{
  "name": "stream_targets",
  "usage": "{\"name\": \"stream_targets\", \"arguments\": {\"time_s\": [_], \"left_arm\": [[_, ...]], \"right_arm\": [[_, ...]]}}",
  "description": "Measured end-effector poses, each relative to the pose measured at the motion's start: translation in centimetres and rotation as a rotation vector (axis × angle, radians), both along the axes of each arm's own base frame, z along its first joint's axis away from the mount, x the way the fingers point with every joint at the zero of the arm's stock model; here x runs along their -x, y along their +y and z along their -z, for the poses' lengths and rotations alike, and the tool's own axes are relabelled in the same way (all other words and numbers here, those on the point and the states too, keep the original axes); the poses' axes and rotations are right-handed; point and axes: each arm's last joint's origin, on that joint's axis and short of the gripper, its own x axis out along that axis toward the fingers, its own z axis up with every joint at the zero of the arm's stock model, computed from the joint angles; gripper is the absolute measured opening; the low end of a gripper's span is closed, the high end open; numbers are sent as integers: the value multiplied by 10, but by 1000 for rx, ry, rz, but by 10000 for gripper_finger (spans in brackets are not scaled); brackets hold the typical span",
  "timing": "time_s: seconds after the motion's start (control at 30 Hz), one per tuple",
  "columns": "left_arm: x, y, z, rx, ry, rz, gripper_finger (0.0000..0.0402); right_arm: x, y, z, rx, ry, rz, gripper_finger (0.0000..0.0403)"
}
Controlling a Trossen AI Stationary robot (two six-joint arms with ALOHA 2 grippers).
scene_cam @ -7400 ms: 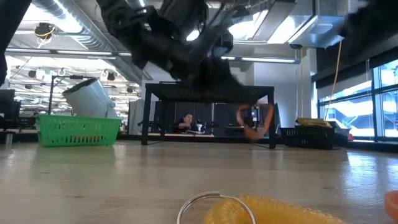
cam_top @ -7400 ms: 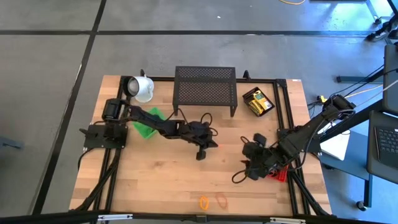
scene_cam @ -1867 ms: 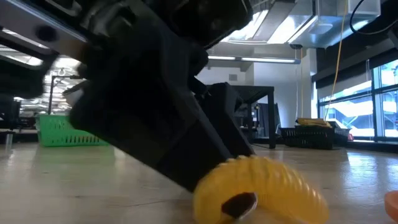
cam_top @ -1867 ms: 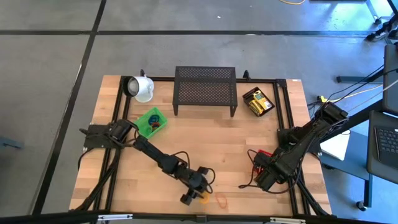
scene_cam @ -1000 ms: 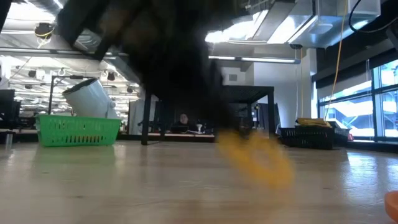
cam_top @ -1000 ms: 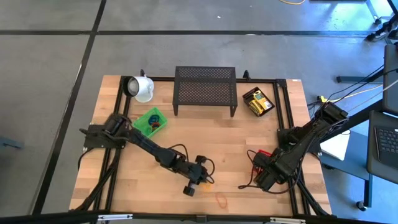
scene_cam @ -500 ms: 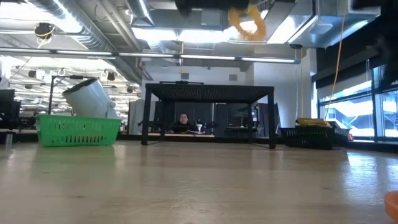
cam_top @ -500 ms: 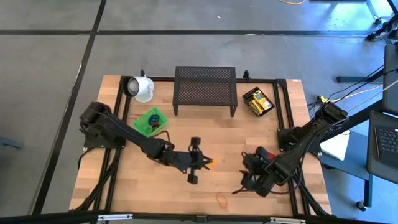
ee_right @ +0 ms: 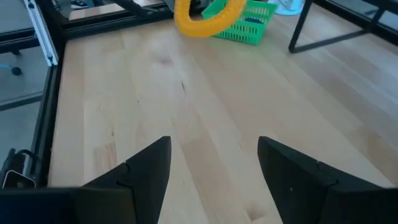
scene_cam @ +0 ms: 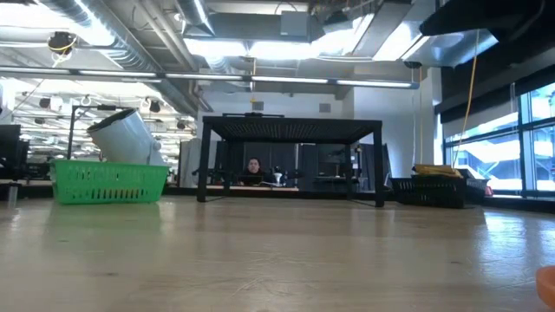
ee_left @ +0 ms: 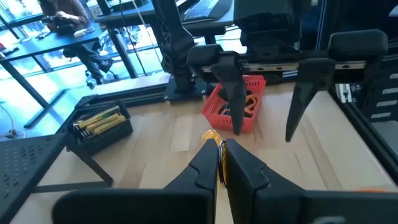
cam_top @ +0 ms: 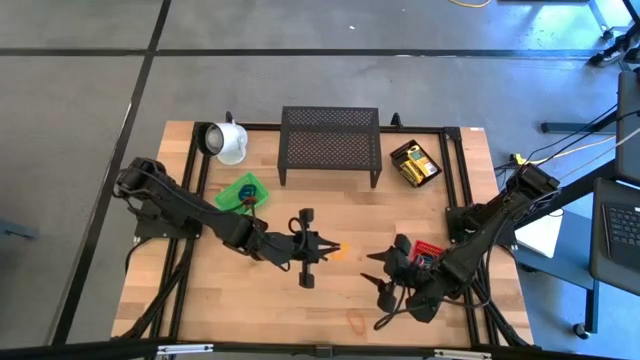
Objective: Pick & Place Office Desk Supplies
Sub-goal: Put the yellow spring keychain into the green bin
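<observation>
A yellow loop point(cam_top: 339, 250) hangs over the middle of the table, with my left gripper point(cam_top: 328, 250) shut on it. It also shows in the right wrist view as a yellow loop point(ee_right: 202, 22) in front of the green basket point(ee_right: 245, 18). My right gripper point(cam_top: 375, 277) stands open just right of it, its fingers toward the loop and nothing between them. An orange loop point(cam_top: 356, 322) lies flat near the front edge. Yellow boxes sit in a black tray point(cam_top: 415, 163) at the far right. My left gripper pinches the yellow loop's band point(ee_left: 214, 142) between its two fingertips point(ee_left: 202, 165). The fingers come nearly level from the table's left, pointing toward the right arm. The loop juts past the fingertips, lifted clear of the table.
A green basket point(cam_top: 243, 195) with loops sits at the far left, beside a white mug point(cam_top: 228, 140). A black mesh shelf point(cam_top: 330, 145) stands at the far middle. A red basket point(ee_left: 239, 106) holding orange loops sits beside the right arm. Bare wood lies between the arms and the front edge.
My left gripper has risen from near the front edge and gone toward the far edge, tipping from steeply down to nearly level, still shut on the yellow loop, which is lifted clear. My right gripper has turned and swung toward the table's left, staying open.
</observation>
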Motion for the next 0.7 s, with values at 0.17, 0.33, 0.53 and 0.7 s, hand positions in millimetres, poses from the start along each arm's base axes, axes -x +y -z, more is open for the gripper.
{"name": "stream_targets", "arguments": {"time_s": [0.17,0.33,0.53,0.7], "left_arm": [[4,1,1,-15,37,-24,10],[18,12,18,-18,221,-188,10],[45,42,43,4,546,-435,10],[70,70,50,-40,778,-655,7]], "right_arm": [[-2,0,-1,-11,-12,3,242],[-2,1,-1,-63,-11,9,242],[-2,1,0,-84,3,-5,242],[-2,1,0,-82,1,-2,242]]}}
